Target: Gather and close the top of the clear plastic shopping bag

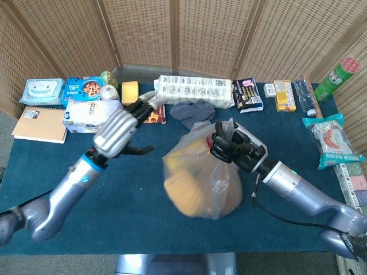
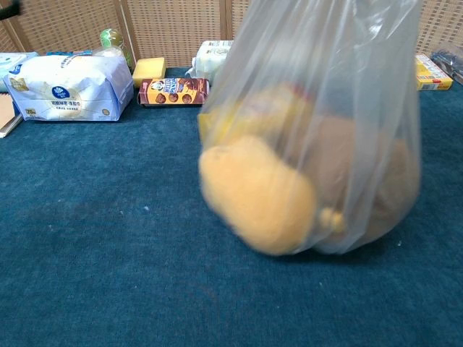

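The clear plastic bag [image 1: 202, 182] holds yellow and orange-brown items and hangs just above the blue cloth, blurred by motion. My right hand [image 1: 234, 149] grips its bunched top. In the chest view the bag [image 2: 318, 144] fills the right half, with a dark fingertip of my left hand at the top left corner. My left hand [image 1: 121, 129] hovers open, fingers spread, well left of the bag and clear of it.
Along the table's back edge lie a white tissue pack [image 1: 92, 116], a chocolate box [image 2: 173, 91], a yellow sponge [image 1: 130, 91], a long white pack [image 1: 195, 90] and a dark cloth [image 1: 191, 112]. Snack packs [image 1: 328, 139] and a green can [image 1: 332, 79] sit at the right.
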